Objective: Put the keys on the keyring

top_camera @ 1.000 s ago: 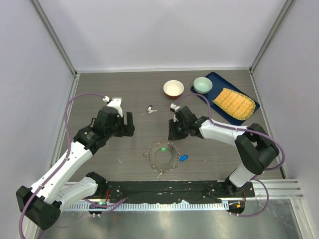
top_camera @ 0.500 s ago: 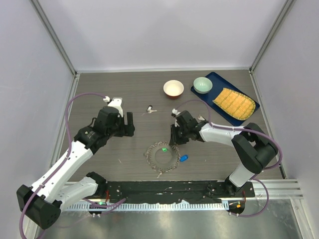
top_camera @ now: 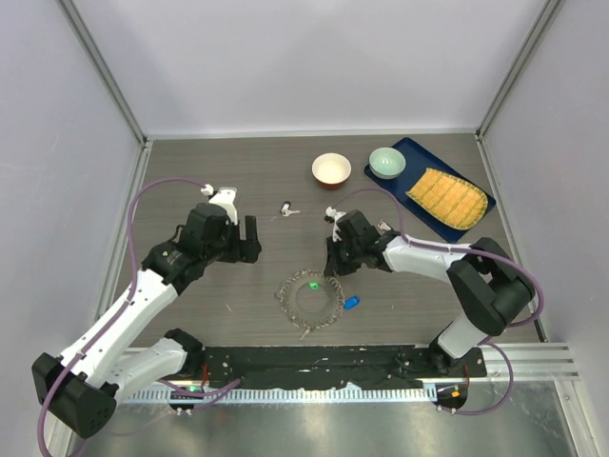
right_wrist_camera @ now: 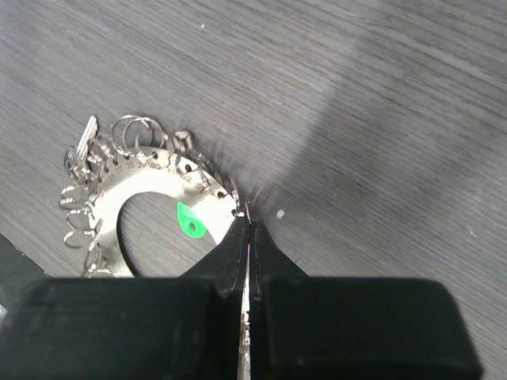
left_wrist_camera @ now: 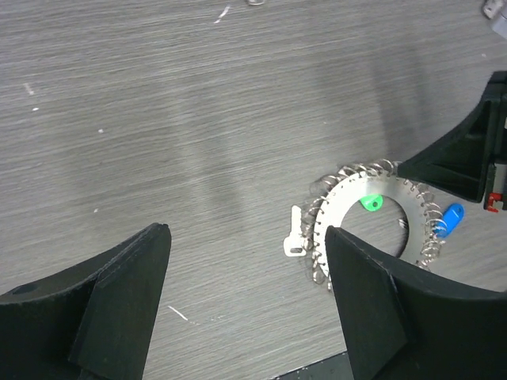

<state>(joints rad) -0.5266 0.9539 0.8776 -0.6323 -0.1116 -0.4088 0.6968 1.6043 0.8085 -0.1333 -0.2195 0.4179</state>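
The keyring lies flat at the table's near middle, a metal ring fringed with small wire rings, with a green-capped key inside and a blue-capped key at its right. It also shows in the left wrist view and the right wrist view. My right gripper is shut at the ring's far-right rim. A loose key with a black head lies farther back. My left gripper is open and empty above bare table left of the ring.
A red-and-white bowl and a green bowl stand at the back. A blue tray at the back right holds a yellow cloth. A black rail runs along the near edge.
My right gripper has moved down to the keyring's far-right rim and has just closed. My left gripper has shifted slightly to the right.
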